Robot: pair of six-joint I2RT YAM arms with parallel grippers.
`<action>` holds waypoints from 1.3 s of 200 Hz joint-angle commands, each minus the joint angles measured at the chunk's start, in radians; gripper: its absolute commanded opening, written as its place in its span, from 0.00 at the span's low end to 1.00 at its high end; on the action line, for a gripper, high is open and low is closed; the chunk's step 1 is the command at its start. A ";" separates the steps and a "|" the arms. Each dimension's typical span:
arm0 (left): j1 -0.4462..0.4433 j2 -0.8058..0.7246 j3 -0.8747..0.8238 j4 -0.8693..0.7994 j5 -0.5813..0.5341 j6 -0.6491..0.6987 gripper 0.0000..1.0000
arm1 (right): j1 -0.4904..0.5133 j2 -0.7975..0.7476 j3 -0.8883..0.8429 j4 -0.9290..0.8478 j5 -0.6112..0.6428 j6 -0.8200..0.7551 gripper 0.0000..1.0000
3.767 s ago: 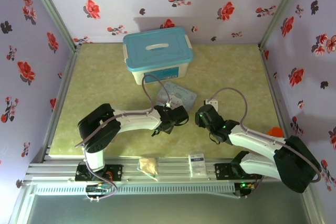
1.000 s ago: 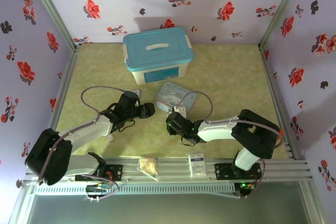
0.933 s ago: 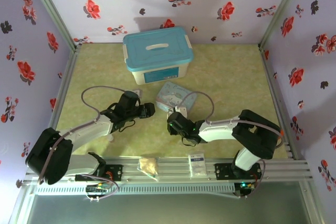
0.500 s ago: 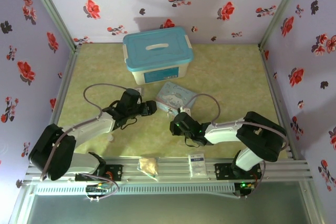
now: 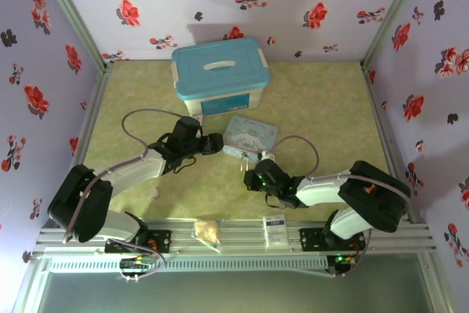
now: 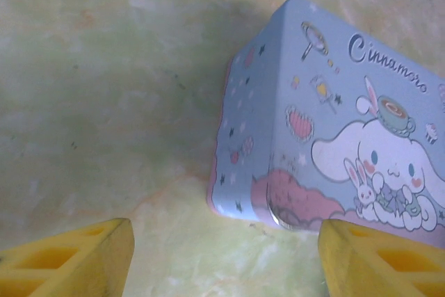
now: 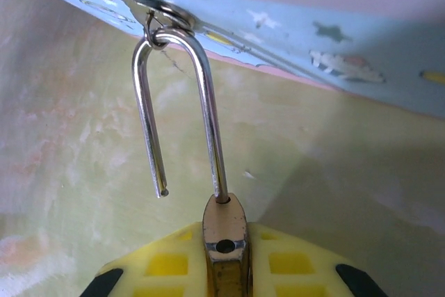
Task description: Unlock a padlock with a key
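Note:
My right gripper (image 7: pixel 224 259) is shut on the padlock (image 7: pixel 224 231), a small brass body pinched between the yellow fingers (image 7: pixel 163 263). Its silver shackle (image 7: pixel 208 102) stands open, one leg hanging free, and its bend is hooked through the metal ring (image 7: pixel 156 15) on the light-blue cartoon tin (image 7: pixel 334 46). From above, the right gripper (image 5: pixel 254 174) sits just in front of the tin (image 5: pixel 251 135). My left gripper (image 5: pixel 212 144) is to the tin's left, open, with bare table between its fingers (image 6: pixel 76 255); the tin (image 6: pixel 334 123) lies ahead of it. The key is out of view.
A white storage box with a teal lid (image 5: pixel 220 75) stands behind the tin. Two small packets (image 5: pixel 207 231) (image 5: pixel 275 229) lie on the front rail. Flowered walls (image 5: pixel 44 93) close in the table on three sides.
The right gripper's jaws have closed on the padlock after it moved left. The left gripper, still open, has slid left and away, beside the tin.

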 commanded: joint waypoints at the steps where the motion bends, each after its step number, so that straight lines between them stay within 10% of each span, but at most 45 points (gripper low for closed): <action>1: -0.021 0.069 0.049 0.075 0.055 0.018 0.71 | -0.021 -0.040 -0.043 -0.096 0.012 0.049 0.13; 260: -0.131 0.367 0.220 -0.054 -0.167 0.238 0.49 | -0.049 -0.062 -0.038 0.138 0.358 0.409 0.11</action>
